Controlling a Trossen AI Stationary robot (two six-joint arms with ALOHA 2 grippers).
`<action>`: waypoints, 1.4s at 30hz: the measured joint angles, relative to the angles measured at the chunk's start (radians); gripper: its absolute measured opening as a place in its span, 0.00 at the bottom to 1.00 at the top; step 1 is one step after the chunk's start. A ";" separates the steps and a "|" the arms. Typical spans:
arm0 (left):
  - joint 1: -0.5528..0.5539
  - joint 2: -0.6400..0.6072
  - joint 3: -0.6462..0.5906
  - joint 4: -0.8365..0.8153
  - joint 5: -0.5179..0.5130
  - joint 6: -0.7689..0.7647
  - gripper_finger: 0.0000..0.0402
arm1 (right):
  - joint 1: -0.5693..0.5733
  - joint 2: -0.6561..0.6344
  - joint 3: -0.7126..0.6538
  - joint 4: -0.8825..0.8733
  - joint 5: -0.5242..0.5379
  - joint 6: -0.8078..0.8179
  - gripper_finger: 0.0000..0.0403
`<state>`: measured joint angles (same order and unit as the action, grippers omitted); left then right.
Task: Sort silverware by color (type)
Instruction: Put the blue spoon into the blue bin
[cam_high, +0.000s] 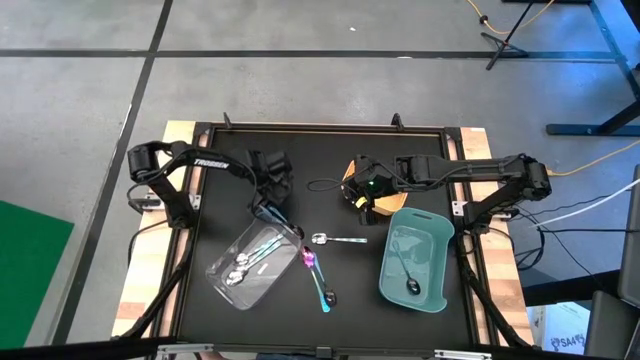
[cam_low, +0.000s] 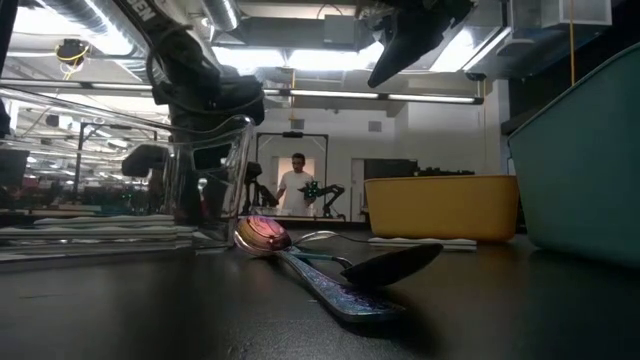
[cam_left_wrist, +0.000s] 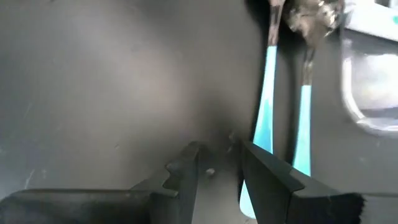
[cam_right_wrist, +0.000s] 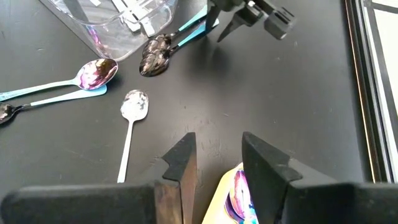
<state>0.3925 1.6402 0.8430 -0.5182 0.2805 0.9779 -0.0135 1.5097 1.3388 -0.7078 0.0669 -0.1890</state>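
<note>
From above we see the left gripper (cam_high: 268, 207) hanging left of centre, right at the upper corner of the clear plastic tray (cam_high: 222, 277) that sits tilted in the lower left of the mat. Its jaws stand slightly parted with nothing between them, and in the left wrist view two teal-handled spoons (cam_left_wrist: 267, 93) lie just beside its fingertips (cam_left_wrist: 186, 171). Inside the clear tray we make out shiny silver spoons (cam_high: 240, 268) together with teal handles.

The right gripper (cam_high: 362, 200) hovers just right of centre, over the small yellow tray (cam_high: 381, 209); its fingers are parted too and hold nothing. In the right wrist view an iridescent purple-blue utensil (cam_right_wrist: 241, 194) lies in that yellow tray, though we cannot tell whether there is more than one.

On the bare black mat (cam_high: 420, 145), at centre frame, lies a lone silver spoon (cam_high: 336, 239). Just below it, a pink-purple bowled spoon with a teal handle (cam_high: 309, 259) and a dark-headed teal spoon (cam_high: 326, 293) lie close alongside each other. In the big teal tray (cam_high: 437, 265) at lower right rests one dark-headed spoon (cam_high: 407, 277).
</note>
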 joint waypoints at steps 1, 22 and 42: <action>-0.006 0.000 0.000 0.000 0.008 -0.003 0.29 | 0.000 0.000 0.000 0.000 0.000 0.000 0.29; -0.030 0.005 -0.002 0.015 0.089 -0.044 0.29 | 0.000 0.000 0.000 0.000 0.000 0.000 0.29; -0.055 0.001 -0.042 0.043 0.116 -0.006 0.29 | 0.000 0.000 0.000 0.000 0.000 0.000 0.29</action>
<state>0.3370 1.6413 0.8014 -0.4750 0.3961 0.9718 -0.0135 1.5097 1.3388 -0.7078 0.0669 -0.1886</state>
